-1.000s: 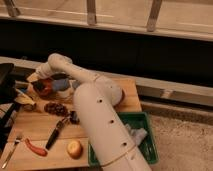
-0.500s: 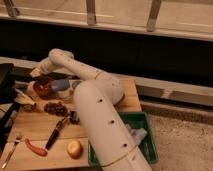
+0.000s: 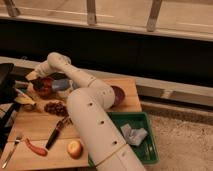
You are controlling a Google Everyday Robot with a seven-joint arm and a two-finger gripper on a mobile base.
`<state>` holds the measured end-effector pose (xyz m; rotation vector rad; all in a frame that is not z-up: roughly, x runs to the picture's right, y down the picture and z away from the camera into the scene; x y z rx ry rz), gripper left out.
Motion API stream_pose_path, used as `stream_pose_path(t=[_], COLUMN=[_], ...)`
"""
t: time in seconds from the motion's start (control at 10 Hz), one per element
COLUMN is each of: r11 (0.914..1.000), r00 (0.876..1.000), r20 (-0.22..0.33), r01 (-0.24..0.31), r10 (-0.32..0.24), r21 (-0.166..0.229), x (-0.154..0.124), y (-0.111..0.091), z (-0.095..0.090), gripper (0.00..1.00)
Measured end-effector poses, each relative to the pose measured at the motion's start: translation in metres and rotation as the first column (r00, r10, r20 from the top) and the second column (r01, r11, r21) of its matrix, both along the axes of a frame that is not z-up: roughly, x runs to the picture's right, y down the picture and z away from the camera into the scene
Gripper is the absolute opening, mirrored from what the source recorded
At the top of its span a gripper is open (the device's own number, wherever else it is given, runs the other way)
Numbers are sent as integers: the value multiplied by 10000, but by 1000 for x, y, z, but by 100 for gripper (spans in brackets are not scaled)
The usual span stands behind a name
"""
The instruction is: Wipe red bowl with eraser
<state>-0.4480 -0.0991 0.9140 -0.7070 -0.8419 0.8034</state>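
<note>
The red bowl (image 3: 44,86), small, glossy and red-brown, sits at the back left of the wooden table (image 3: 35,122). My white arm reaches over the table from the lower right. Its gripper (image 3: 33,77) hangs at the bowl's upper left rim, close above it. A pale tip shows at the gripper's end; I cannot tell whether this is the eraser. No eraser shows elsewhere.
A larger maroon bowl (image 3: 118,95) sits at the back right, partly behind my arm. A blue object (image 3: 60,84), grapes (image 3: 55,107), banana (image 3: 23,100), knife (image 3: 56,132), fork (image 3: 12,151), red pepper (image 3: 36,148) and apple (image 3: 75,148) lie around. A green bin (image 3: 148,146) stands right.
The gripper rose slightly over the red bowl, then came down and a little left to the bowl's rim. The objects on the table have not moved.
</note>
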Motion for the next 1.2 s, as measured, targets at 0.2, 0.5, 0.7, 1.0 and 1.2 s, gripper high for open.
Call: stream_pose_path(t=[0.2, 0.5, 0.7, 1.0, 1.2], r11=[9997, 9998, 9998, 9998, 9997], r00=[9999, 9994, 9965, 9954, 9966], r20=[85, -343, -809, -958, -817], r01=[88, -72, -212, -70, 97], r10=[-86, 66, 215, 89, -78], r21=[-222, -191, 48, 197, 239], x=[-1, 24, 43, 39, 22], y=[11, 12, -2, -15, -18], z=[-3, -17, -20, -11, 1], gripper=[0, 0, 0, 0, 0])
